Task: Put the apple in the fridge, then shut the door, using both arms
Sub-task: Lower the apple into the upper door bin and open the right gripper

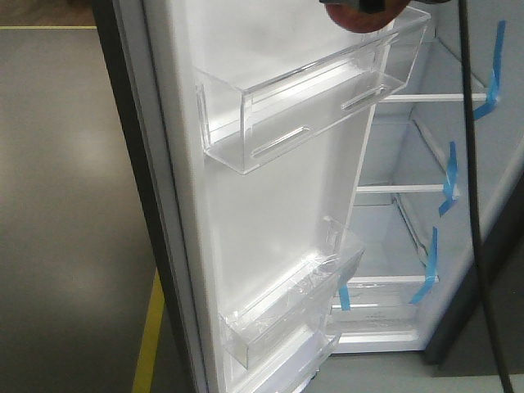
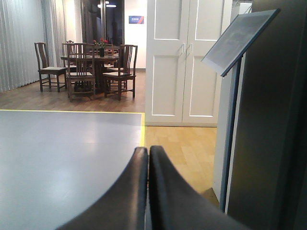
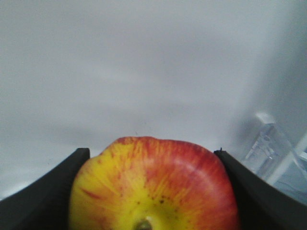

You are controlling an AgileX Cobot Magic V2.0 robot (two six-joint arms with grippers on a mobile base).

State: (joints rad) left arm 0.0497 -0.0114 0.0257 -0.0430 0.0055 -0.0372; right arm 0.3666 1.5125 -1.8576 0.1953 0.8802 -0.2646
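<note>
Found the apple [image 3: 153, 187] at the bottom centre of the right wrist view, clamped between the right fingers [image 3: 48, 201], one pad on each flank, stem dimple turned toward the camera. Located the same apple [image 1: 360, 16] at the top edge of the front view, right of centre, just above the upper clear bin [image 1: 311, 106] of the open door [image 1: 262, 213]; not yet set on any shelf [image 1: 405, 188] of the fridge [image 1: 409, 139]. Unable to tell from these views how far into the cabinet. Recorded the left fingers [image 2: 129, 191] at the bottom centre of the left wrist view, pressed together with nothing between them, facing a grey floor [image 2: 57, 153] and a distant dining table [image 2: 96, 60]. Judged light, firm and rigid, with no sag under grip. Judged smooth-skinned and round, hence prone to slip under a loose hold and to roll once released. Judged liable to bruise if squeezed hard or dropped onto a hard shelf. Recommend hold across the widest girth on opposite flanks, as at present, with moderate pressure only. Recommend release low over a flat shelf, well back from its front edge. Judged the door stiff and broad; recommend a flat push with the left fingers near its free edge.
</note>
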